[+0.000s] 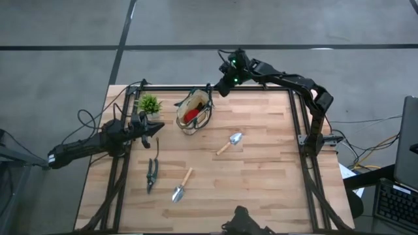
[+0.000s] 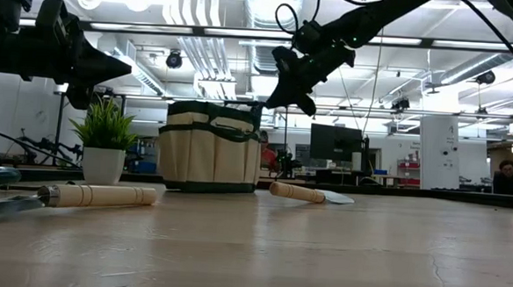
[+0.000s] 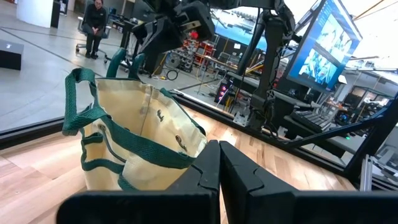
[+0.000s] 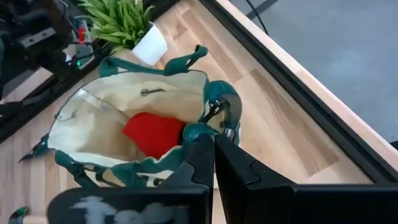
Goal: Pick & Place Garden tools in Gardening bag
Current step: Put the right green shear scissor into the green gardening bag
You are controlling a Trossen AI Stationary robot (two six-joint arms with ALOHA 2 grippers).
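The beige gardening bag (image 1: pixel 193 109) with green trim stands upright on the table's far middle, and a red bulb-shaped item (image 4: pixel 154 133) lies inside it. My right gripper (image 1: pixel 222 85) is shut on the bag's raised green handle, just above the bag's far right rim (image 4: pixel 211 93). My left gripper (image 1: pixel 157 128) is shut and empty, level above the table left of the bag. One trowel (image 1: pixel 230 142) lies flat right of the bag, and another (image 1: pixel 181 186) lies near the front. Dark pruning shears (image 1: pixel 151 173) lie flat at the front left.
A small green potted plant (image 1: pixel 149 104) in a white pot stands at the far left, just behind my left gripper, left of the bag. A black frame rail (image 1: pixel 261 89) runs along the table's far edge. Bare wood lies at the right (image 1: pixel 274 170).
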